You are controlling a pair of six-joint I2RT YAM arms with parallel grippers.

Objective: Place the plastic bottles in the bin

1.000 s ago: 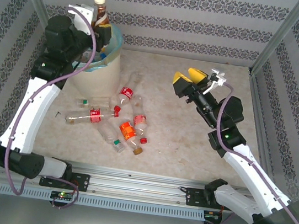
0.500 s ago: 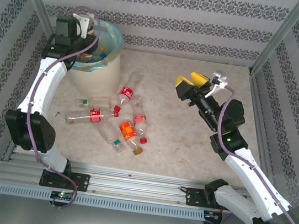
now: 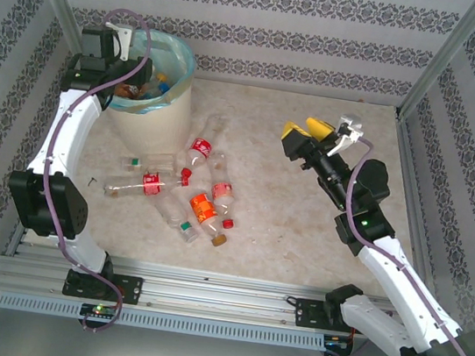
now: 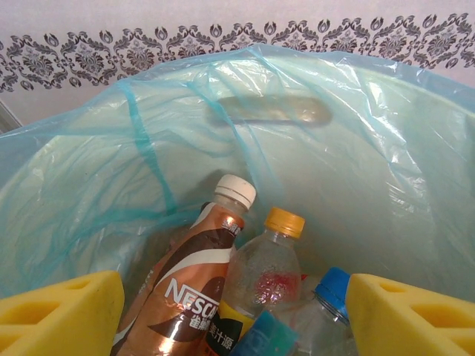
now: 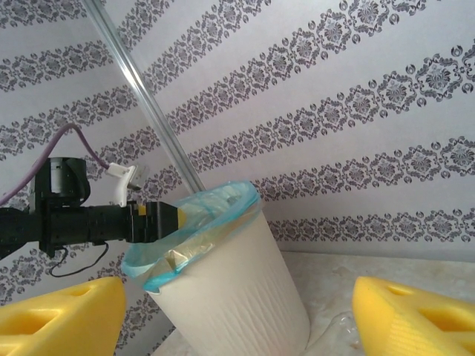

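The bin (image 3: 152, 126), cream with a blue-green liner, stands at the back left. My left gripper (image 3: 140, 74) hangs over its left rim, open and holding nothing. In the left wrist view its yellow pads (image 4: 63, 315) stand wide apart above bottles lying in the bin's liner (image 4: 334, 170): a brown-labelled bottle (image 4: 185, 285), an orange-capped one (image 4: 263, 271) and a blue cap (image 4: 332, 285). Several plastic bottles (image 3: 193, 191) lie scattered on the table in front of the bin. My right gripper (image 3: 305, 127) is open and empty, raised right of centre and facing the bin (image 5: 237, 289).
The marble-look table (image 3: 299, 240) has patterned walls on three sides and metal posts (image 3: 435, 64) at the back corners. The left arm (image 3: 67, 132) runs along the left wall. A clear bottle (image 5: 338, 330) lies by the bin's base.
The left gripper held the brown bottle upright above the bin, then dipped to the rim and opened. The bottle now lies in the bin. The right arm barely shifted.
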